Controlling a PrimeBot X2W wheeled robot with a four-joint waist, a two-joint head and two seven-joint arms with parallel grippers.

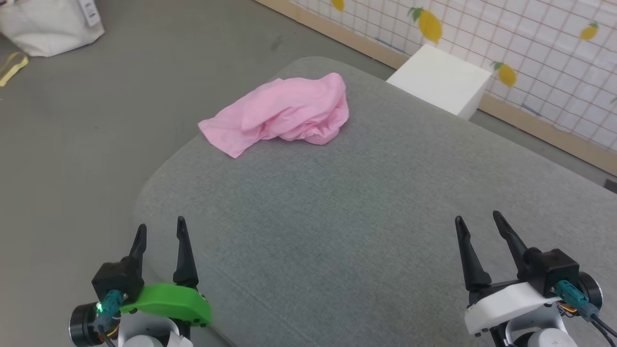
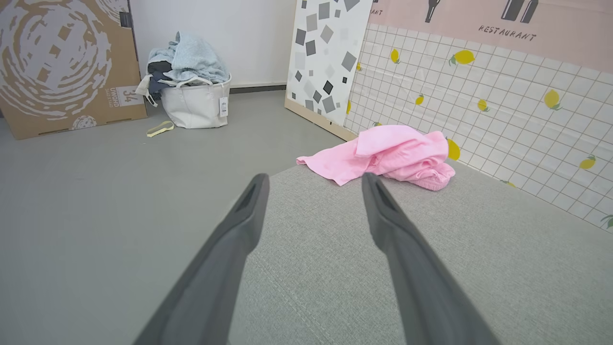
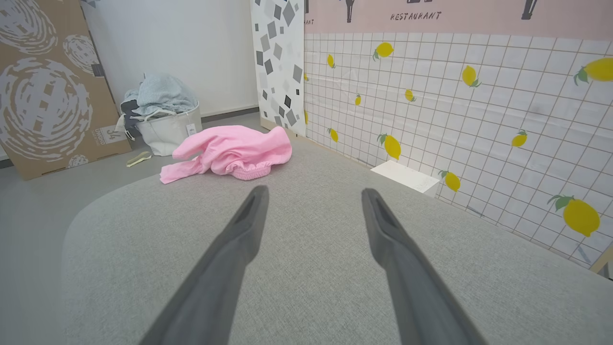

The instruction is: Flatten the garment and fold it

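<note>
Garment [image 1: 284, 113]: light pink, thin cloth, bunched in a rumpled heap with folds doubled over one another; not yet flattened, nothing folded.
Garment position: at the far left corner of the grey cushioned surface [image 1: 347, 221], close to its rounded edge; well apart from both grippers.
Gathered waistband [image 3: 249, 173]: puckered elastic edge, low on the heap's near side in the right wrist view, partly under other folds.
Handling, judged: light and limp, no stiffness to hold a shape; likely to drape and sag from any pinch, drag rather than slide on the woven cover, and cling to itself in the creases. Not fragile.
Where to grip, judged: the waistband, thickest and firmest part, at two spots well apart, one per gripper, then lift and draw outward to spread. Otherwise the loose flap [image 1: 222, 136] reaching toward the left rim, seemingly a thin layer easy to pinch.
Risk, judged: pinching several layers at once and carrying the tangle along; pulling cloth off the rounded corner onto the grey floor [image 1: 96, 120].
Left gripper [image 1: 161, 222]: fingers spread wide, nothing between them, over the near left edge of the surface.
Right gripper [image 1: 477, 216]: fingers likewise wide apart and empty, over the near right part.
Surroundings: white box [image 1: 441, 77] beside the far edge, lemon-patterned tile wall [image 3: 455, 120] behind it, white laundry bag [image 2: 196, 103] heaped with clothes, printed cardboard box [image 2: 62, 62] beyond.
</note>
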